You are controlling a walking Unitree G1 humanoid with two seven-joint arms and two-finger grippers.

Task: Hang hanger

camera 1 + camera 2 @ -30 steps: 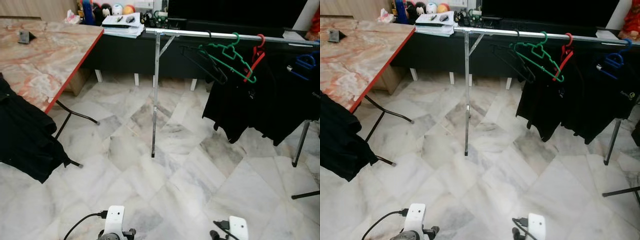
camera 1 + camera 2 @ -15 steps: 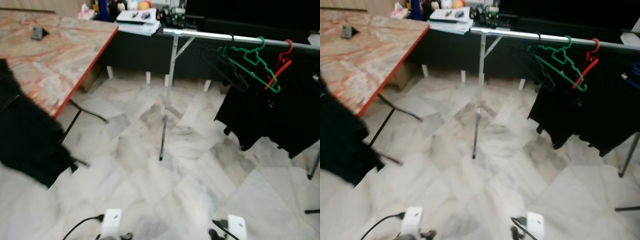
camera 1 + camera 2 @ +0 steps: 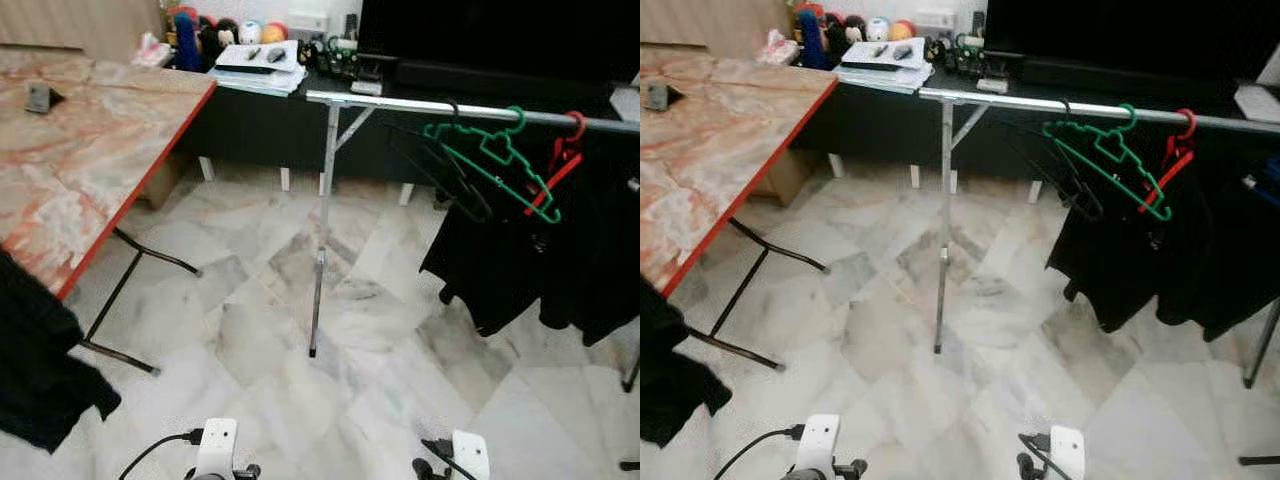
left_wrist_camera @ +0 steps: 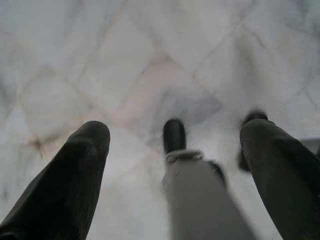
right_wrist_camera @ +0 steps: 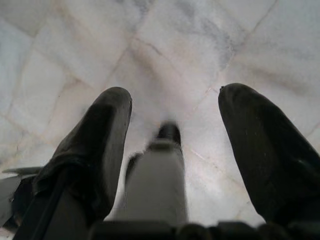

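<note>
A silver clothes rail (image 3: 400, 103) crosses the back right of the room. On it hang a black hanger (image 3: 445, 175), a green hanger (image 3: 500, 160) and a red hanger (image 3: 560, 165), the first two bare, with black garments (image 3: 520, 270) below and to their right. A black garment (image 3: 35, 385) droops over the near edge of the marble-topped table (image 3: 90, 160) at the left. Both arms hang low over the floor. My left gripper (image 4: 175, 127) is open and holds nothing. My right gripper (image 5: 177, 95) is open too, with only floor tiles beyond its fingers.
The rail's upright post (image 3: 320, 260) stands on the marble floor (image 3: 250, 330) ahead. The table's black legs (image 3: 130, 300) reach out at the left. A low black cabinet (image 3: 260, 110) with books and toys lines the back wall.
The whole picture has shifted, so the camera moved: the rail now sits a little more central and the black garment lower left. Nothing itself has moved; both arms still hang.
</note>
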